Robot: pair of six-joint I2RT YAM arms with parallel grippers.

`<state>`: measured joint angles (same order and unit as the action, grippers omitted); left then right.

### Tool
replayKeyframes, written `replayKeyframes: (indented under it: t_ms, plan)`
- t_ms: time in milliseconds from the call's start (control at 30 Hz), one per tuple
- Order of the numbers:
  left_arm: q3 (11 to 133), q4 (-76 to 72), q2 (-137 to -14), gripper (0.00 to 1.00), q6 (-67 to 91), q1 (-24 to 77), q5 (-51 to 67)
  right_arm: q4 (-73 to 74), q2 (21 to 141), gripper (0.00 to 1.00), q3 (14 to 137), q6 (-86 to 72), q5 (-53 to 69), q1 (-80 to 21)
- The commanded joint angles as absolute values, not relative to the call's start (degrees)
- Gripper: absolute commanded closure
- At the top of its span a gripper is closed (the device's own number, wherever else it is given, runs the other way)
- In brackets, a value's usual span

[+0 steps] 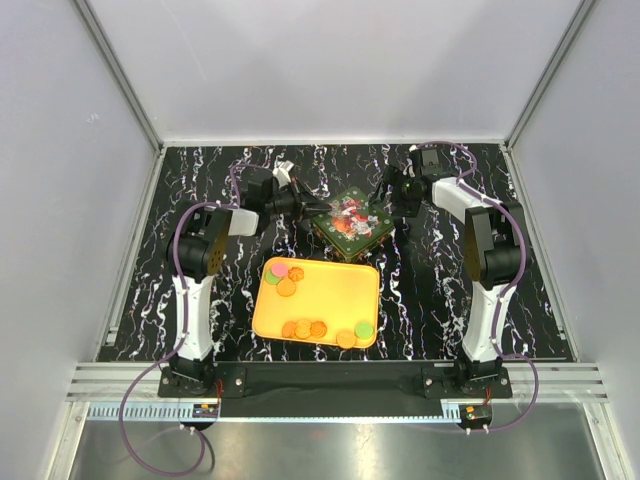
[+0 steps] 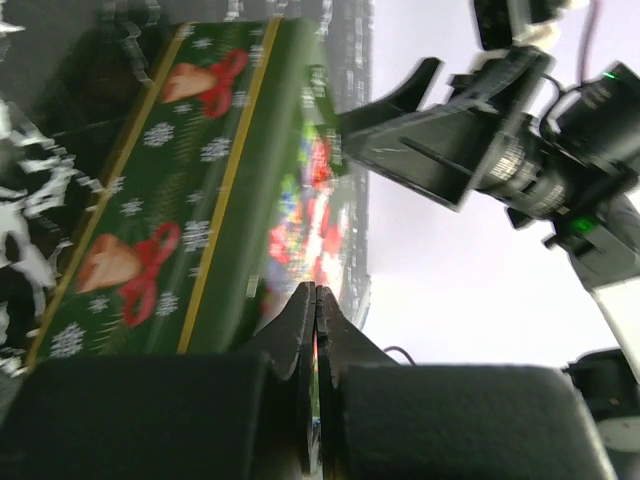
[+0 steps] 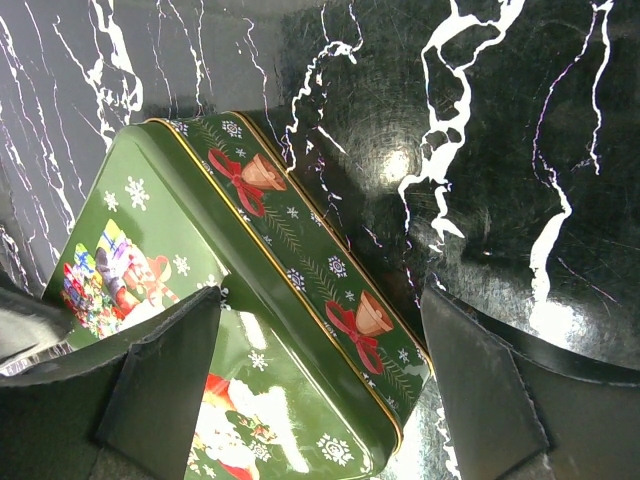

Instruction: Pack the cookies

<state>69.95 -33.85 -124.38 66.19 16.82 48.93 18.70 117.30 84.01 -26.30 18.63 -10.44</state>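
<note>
The cookies (image 1: 300,328), likely light and brittle and best pinched gently edgewise, lie on the tray (image 1: 330,290) nearer the arms' bases than both claws; the left claw (image 2: 315,295) is clenched beside the tin (image 3: 300,270), the right claw (image 3: 315,300) spread over its corner.

Tin (image 1: 352,228) blocks mid-table (image 1: 520,290), tray (image 1: 330,290) just beside, sides open

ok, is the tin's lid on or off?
On. The printed lid covers the green tin in the top and right wrist views; no inside shows. Cookies lie on the tray.
</note>
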Motion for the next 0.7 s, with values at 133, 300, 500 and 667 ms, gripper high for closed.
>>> replayKeyframes:
  t_ms: [133,300,500,667]
  plan:
    - [74.4,-44.5,-121.6,1.00,70.0,17.7,53.2,17.6,116.6,0.12,85.3,-25.7,18.4,-10.1]
    - [76.1,-42.9,-123.9,1.00,70.2,18.6,52.1,17.5,116.5,0.12,85.2,-25.8,18.5,-10.0]
    - [75.8,-47.1,-133.1,1.00,74.0,19.0,52.2,17.1,116.8,0.12,84.9,-25.7,18.6,-10.0]
    - [72.5,-51.9,-136.1,1.00,75.5,19.1,52.0,17.0,117.0,0.12,84.6,-25.5,18.6,-9.8]
